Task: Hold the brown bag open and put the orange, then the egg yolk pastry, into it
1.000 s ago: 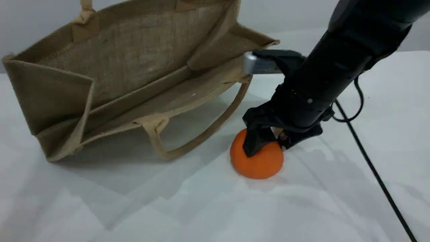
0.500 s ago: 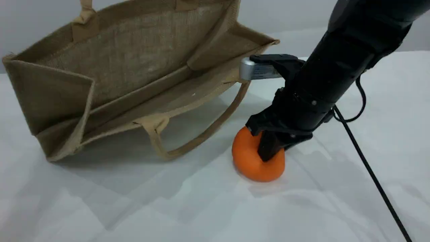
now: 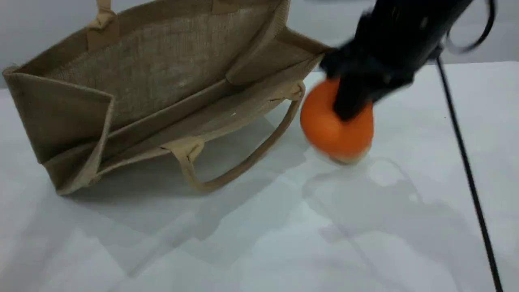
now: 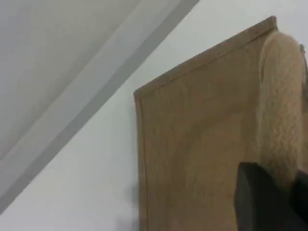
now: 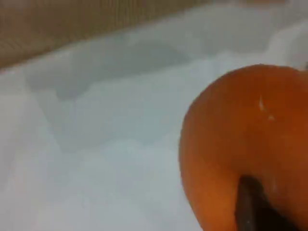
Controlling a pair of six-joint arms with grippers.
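Note:
The brown bag (image 3: 162,73) lies tilted on the white table with its mouth gaping toward me. Its far beige handle (image 3: 103,12) runs up out of the frame. In the left wrist view my left gripper (image 4: 269,197) is shut on that padded handle (image 4: 281,106), with the bag's wall (image 4: 202,144) beside it. My right gripper (image 3: 344,109), blurred, is shut on the orange (image 3: 324,125) and holds it above the table, right of the bag's mouth. The orange (image 5: 240,144) fills the right part of the right wrist view. A pale cream sliver (image 3: 348,159) under the orange may be the egg yolk pastry; it is too blurred to tell.
The bag's near handle loop (image 3: 243,162) lies on the table in front of the bag. A black cable (image 3: 466,170) hangs from the right arm and trails down the right side. White cloth covers the table.
My right gripper closed on the orange, then lifted it up and slightly right, off the table. The bag and the left gripper's hold look unchanged.

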